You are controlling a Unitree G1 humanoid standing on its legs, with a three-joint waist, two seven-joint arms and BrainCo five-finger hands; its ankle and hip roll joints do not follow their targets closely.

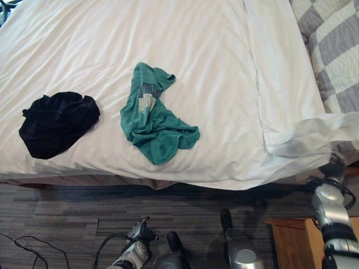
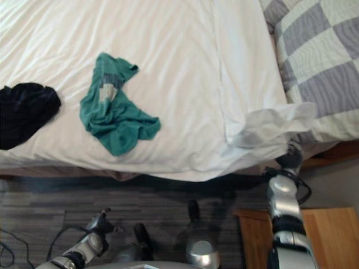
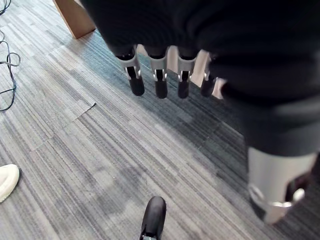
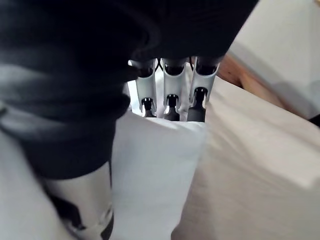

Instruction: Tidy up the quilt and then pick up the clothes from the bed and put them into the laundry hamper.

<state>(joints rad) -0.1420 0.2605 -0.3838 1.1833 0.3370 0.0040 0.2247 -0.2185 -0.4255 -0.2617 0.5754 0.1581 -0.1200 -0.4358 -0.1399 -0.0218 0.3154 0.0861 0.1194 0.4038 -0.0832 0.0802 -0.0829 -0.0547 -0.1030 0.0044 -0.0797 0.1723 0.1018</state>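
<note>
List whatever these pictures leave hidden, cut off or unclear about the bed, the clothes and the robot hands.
- Right robot hand: right wrist view, fingertips buried behind the white quilt fold; grip unclear.
- Crumpled black garment: right eye view, cut by the left edge; garment type unclear.
- Crumpled teal garment: bunched, garment type unclear.
- Grey-and-white checked pillow: cut off by the right edge.
- Left robot hand: hangs open above the grey carpet.
</note>
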